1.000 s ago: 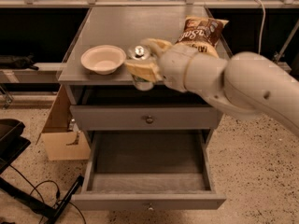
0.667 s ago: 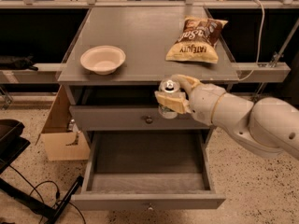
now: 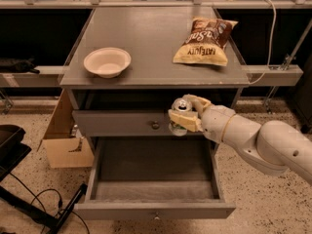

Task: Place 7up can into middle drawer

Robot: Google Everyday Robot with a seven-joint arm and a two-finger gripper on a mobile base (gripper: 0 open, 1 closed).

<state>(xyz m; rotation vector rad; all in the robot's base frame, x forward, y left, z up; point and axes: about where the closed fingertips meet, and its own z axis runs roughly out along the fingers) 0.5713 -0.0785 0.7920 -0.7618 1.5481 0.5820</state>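
Above middle drawer [image 3: 156, 172], tool [image 3: 182, 116] clasping 7up can [image 3: 181, 105], sides mostly hidden

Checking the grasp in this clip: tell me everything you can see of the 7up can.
The 7up can is small and metal, with a shiny silver top; a little greenish side shows below the gripper that clamps it. It is roughly upright, in the air before the top drawer front, above the back of the open middle drawer.

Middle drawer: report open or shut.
Open: the middle drawer is pulled out, its inside exposed. The gripper holds the 7up can above it.
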